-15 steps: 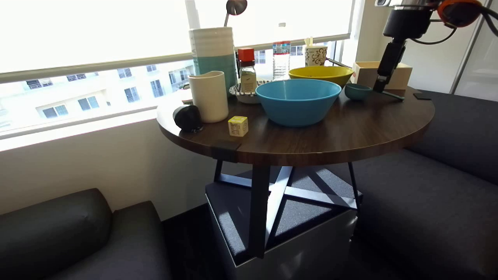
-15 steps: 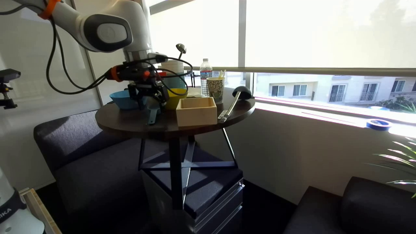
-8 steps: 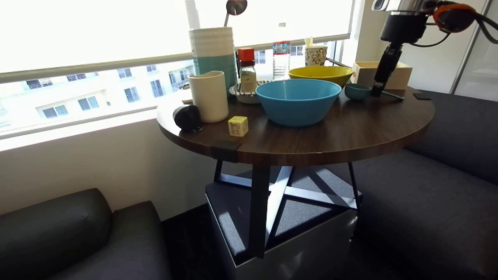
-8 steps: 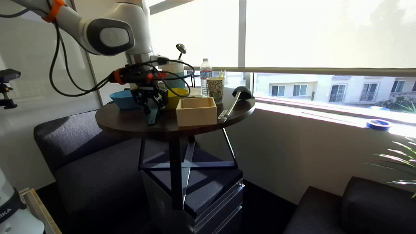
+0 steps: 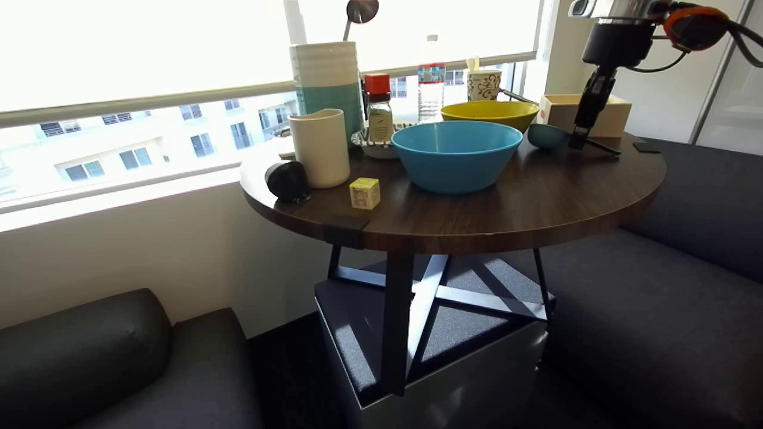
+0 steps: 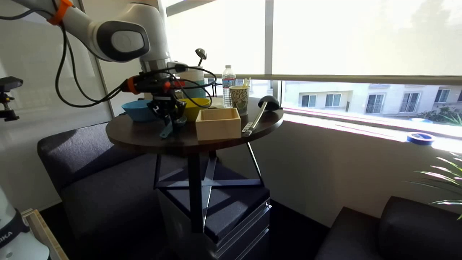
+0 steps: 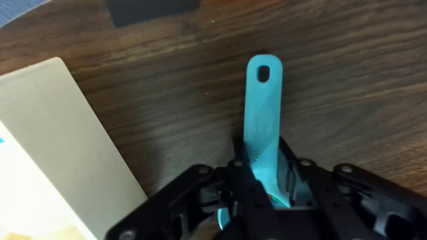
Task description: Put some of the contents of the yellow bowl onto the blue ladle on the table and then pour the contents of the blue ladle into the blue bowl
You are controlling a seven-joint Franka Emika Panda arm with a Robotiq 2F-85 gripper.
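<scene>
Exterior views sharing table (image 5: 477, 215), wrist apparently overhead

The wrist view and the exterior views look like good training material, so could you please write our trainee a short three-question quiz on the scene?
1. Which part of the blue ladle does the gripper hold in the wrist view?
2. True or false: in an exterior view, the blue bowl partly hides the yellow bowl.
3. What colour is the cap of the shorter bottle? A: yellow; B: red; C: green.

Key: 1. The handle. 2. True. 3. B.
</scene>
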